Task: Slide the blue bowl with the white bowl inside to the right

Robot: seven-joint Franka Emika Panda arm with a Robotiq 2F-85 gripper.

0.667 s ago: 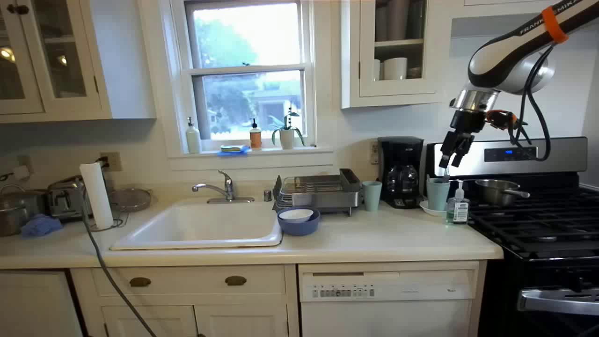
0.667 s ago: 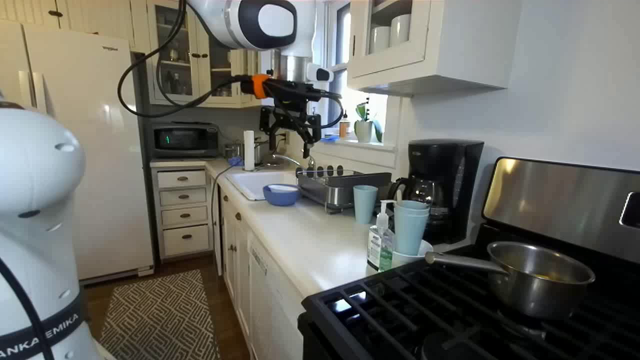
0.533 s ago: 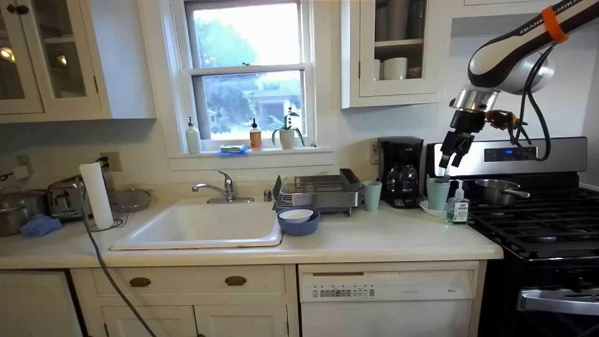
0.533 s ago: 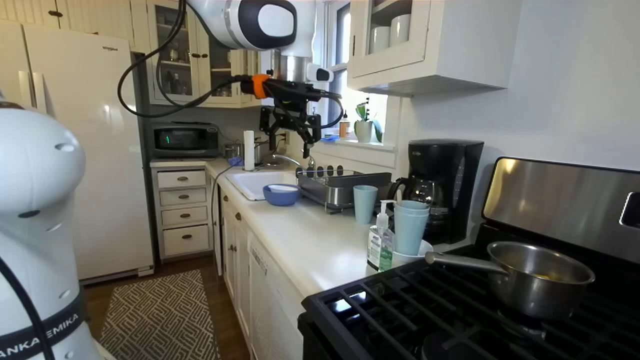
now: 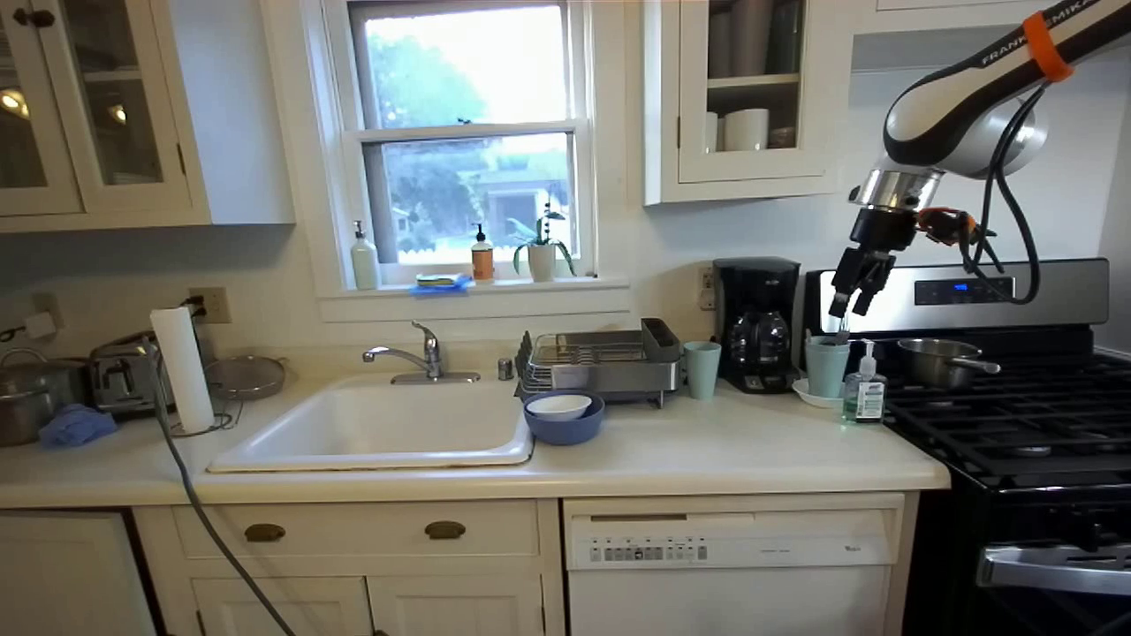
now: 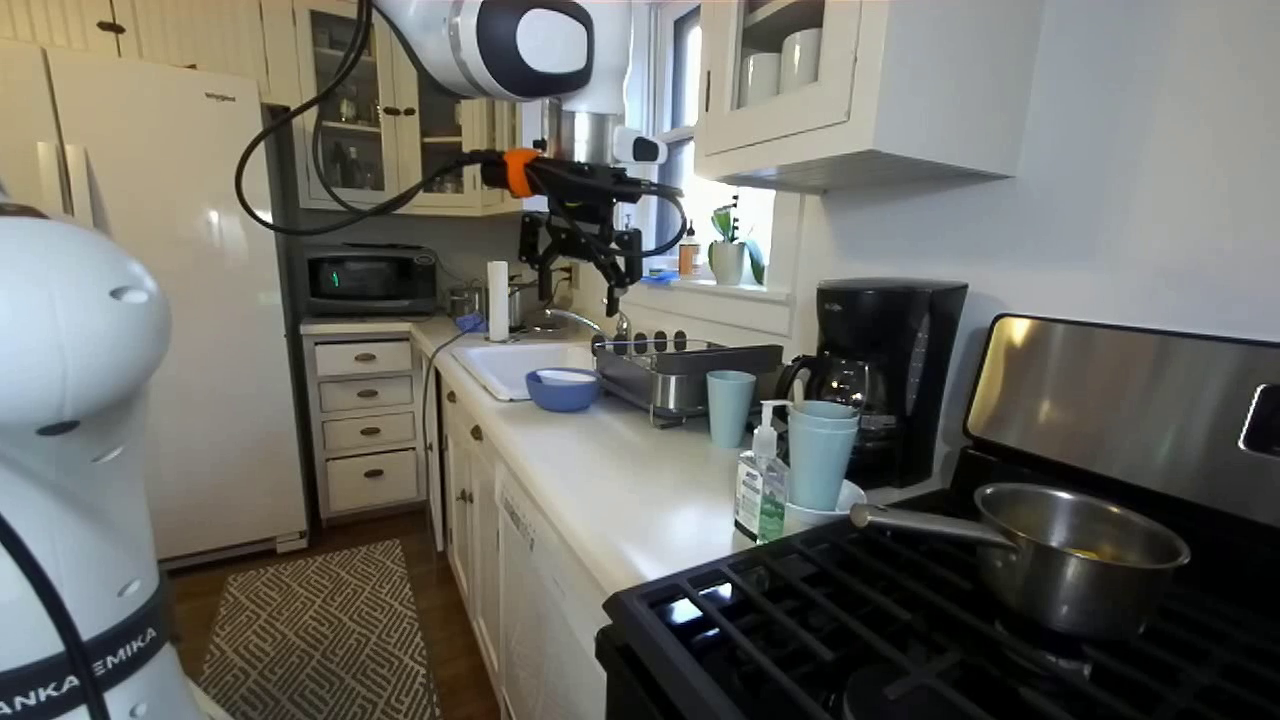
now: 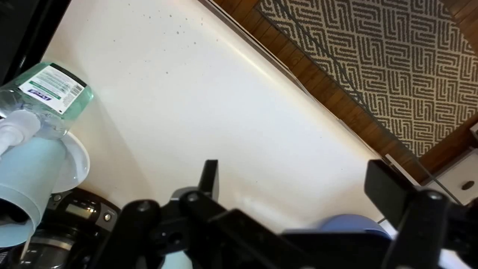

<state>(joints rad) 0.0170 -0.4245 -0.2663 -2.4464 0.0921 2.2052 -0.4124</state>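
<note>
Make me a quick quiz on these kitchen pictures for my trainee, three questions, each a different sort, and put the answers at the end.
1. True or false: the small round white bowl sits inside the round medium-blue bowl.
2. Choose one. The black two-fingered hand is: A, shut around something; B, open, holding nothing; C, shut, holding nothing.
3. Fill in the blank: a round, long-handled, shiny metal ____ stands on the black stove.

Key: 1, true. 2, B. 3, saucepan.
</note>
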